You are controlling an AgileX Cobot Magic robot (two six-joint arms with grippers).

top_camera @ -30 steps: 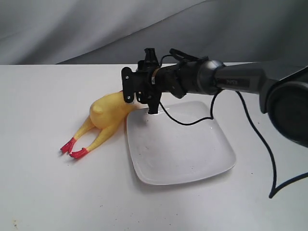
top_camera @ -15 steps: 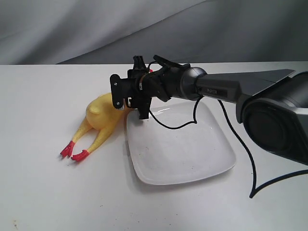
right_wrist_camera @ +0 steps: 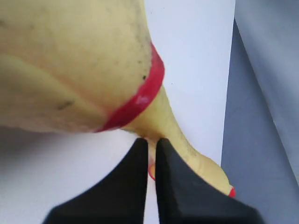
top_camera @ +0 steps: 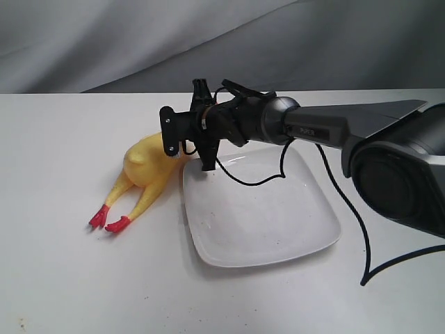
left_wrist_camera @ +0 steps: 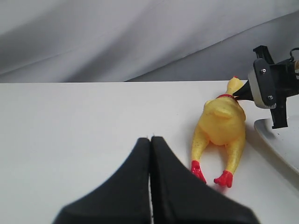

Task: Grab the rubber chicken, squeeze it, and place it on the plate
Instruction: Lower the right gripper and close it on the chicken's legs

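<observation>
The right gripper (right_wrist_camera: 150, 140) has reached further left, nudging the rubber chicken (top_camera: 149, 167), which lies on the surface (top_camera: 62, 278) just beside the plate (top_camera: 306, 216), at its left edge. That gripper's fingers sit together at the neck, not around it. The left gripper (left_wrist_camera: 150, 138) is closed and empty. No real grasp yet, I'd say.

A white table (top_camera: 69, 278) meets a creased grey cloth backdrop (top_camera: 104, 42) along its far edge.
</observation>
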